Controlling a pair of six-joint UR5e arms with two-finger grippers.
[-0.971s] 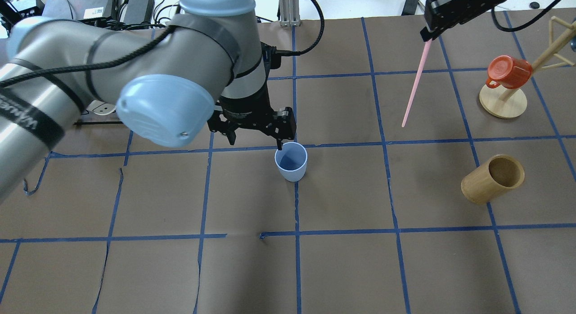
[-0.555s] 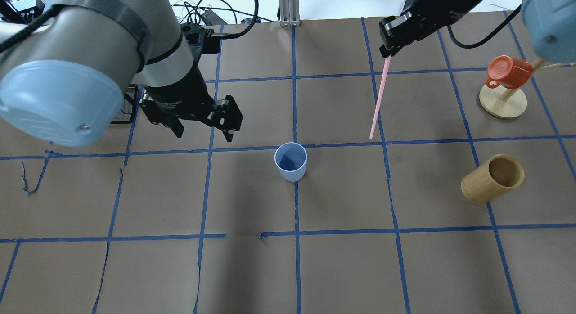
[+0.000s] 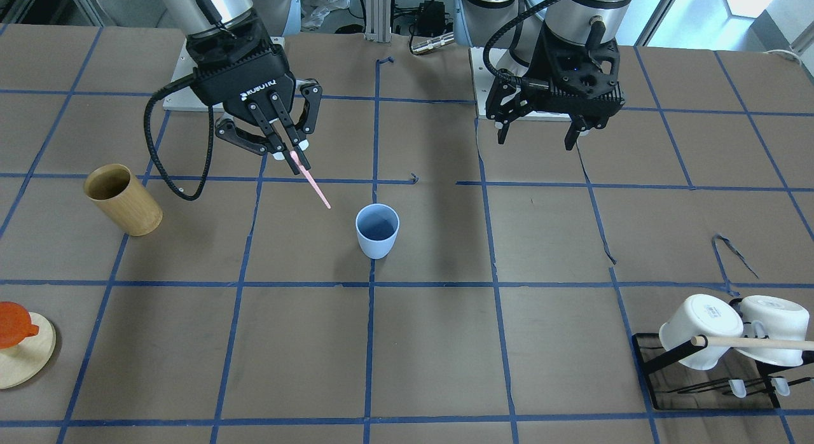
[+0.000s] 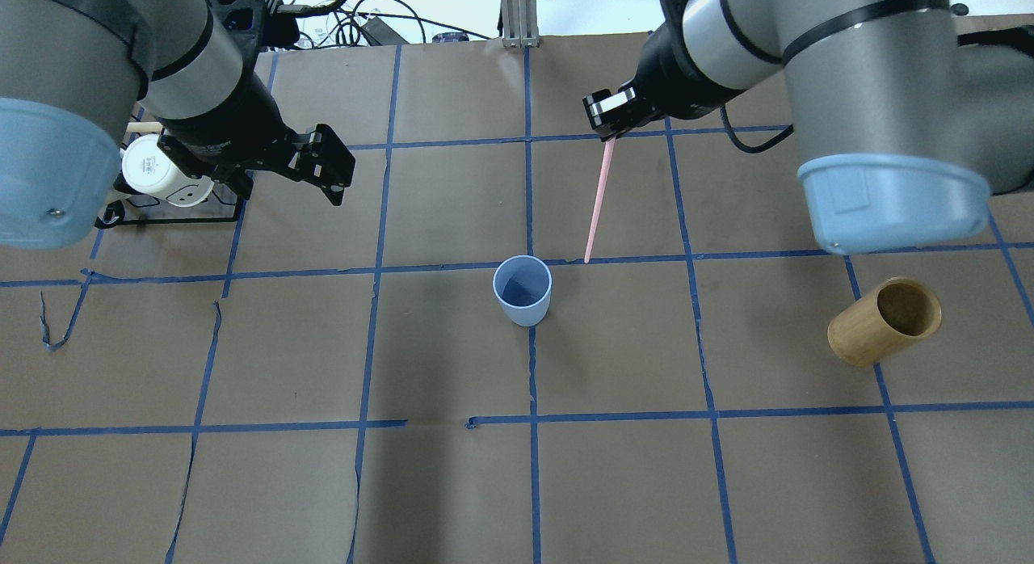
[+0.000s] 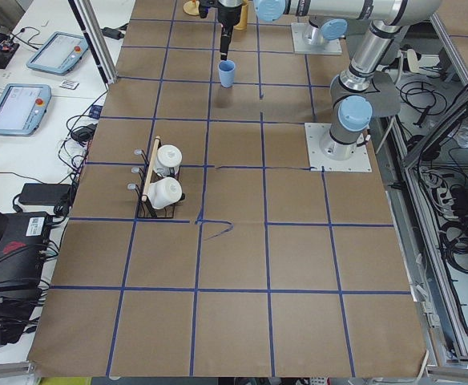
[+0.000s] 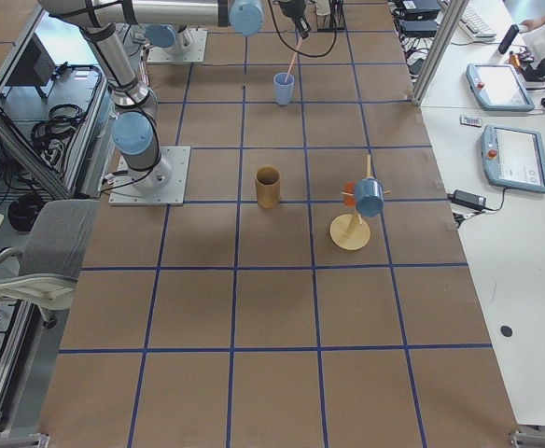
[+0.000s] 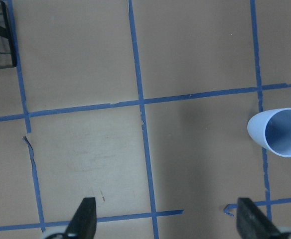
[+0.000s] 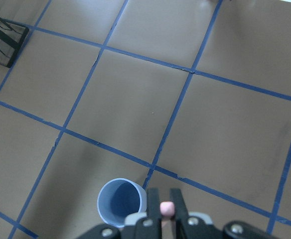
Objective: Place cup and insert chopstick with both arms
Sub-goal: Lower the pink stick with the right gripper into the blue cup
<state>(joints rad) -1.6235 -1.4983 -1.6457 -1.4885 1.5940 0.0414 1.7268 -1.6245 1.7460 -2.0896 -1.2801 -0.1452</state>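
Note:
The pale blue cup stands upright and empty at the table's middle; it also shows in the front view and both wrist views. My right gripper is shut on a pink chopstick, which hangs tip-down above the table. Its tip is just beside the cup's rim, outside the cup. My left gripper is open and empty, well off to the cup's left and farther back.
A tan bamboo cylinder stands to the right. A black rack with white mugs and a wooden dowel sits at the far left. An orange mug on a wooden stand is at the far right.
My left gripper has drawn away from the cup's rim, to the left and back. My right gripper has carried the chopstick leftward, to beside the cup. The cup has stayed put.

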